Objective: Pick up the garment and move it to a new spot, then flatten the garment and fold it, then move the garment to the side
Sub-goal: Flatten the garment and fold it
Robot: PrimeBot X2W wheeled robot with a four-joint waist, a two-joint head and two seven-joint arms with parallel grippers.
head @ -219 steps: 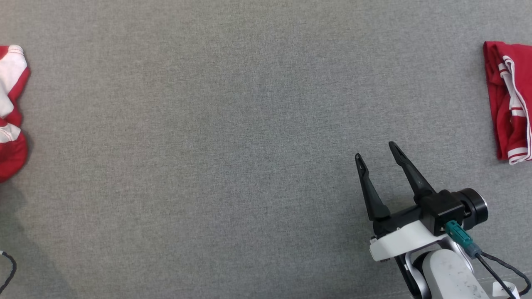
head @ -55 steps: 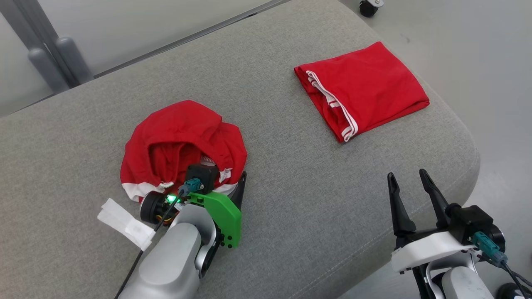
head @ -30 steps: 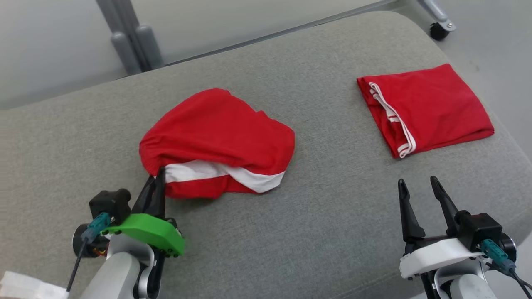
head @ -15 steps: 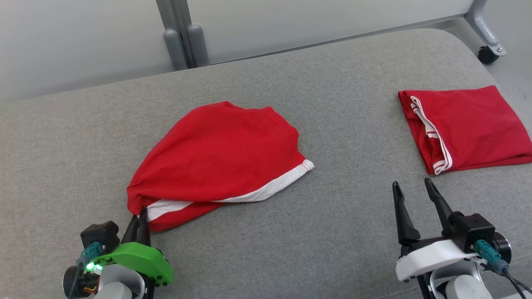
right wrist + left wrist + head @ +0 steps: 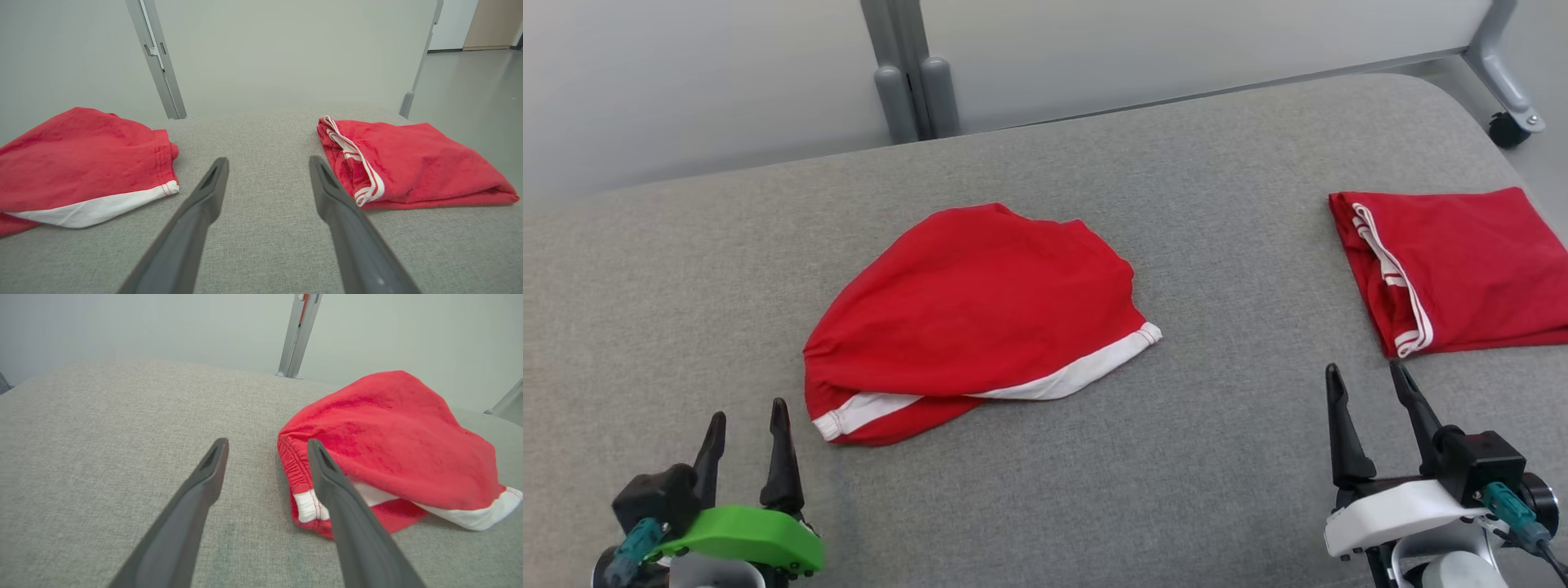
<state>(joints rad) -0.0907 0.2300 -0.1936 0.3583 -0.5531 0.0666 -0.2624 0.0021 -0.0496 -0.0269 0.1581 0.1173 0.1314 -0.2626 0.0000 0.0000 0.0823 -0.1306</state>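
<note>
A red garment (image 5: 980,314) with a white band lies loosely heaped in the middle of the grey padded surface (image 5: 686,269); it also appears in the left wrist view (image 5: 388,445) and the right wrist view (image 5: 81,159). My left gripper (image 5: 747,415) stands open at the lower left, just short of the garment's near-left corner, with nothing between its fingers (image 5: 212,465). The right gripper (image 5: 1368,378) is open at the lower right, empty, over bare fabric between the two red pieces.
A second red garment (image 5: 1454,265), folded, with white stripes, lies at the right edge of the surface (image 5: 412,163). A grey metal post (image 5: 907,69) stands behind the far edge. A caster wheel (image 5: 1507,129) and floor are at the far right.
My left gripper has opened and let go of the garment's corner, then moved off to the left. The garment has settled flatter. The head camera has shifted, so the whole scene has slid.
</note>
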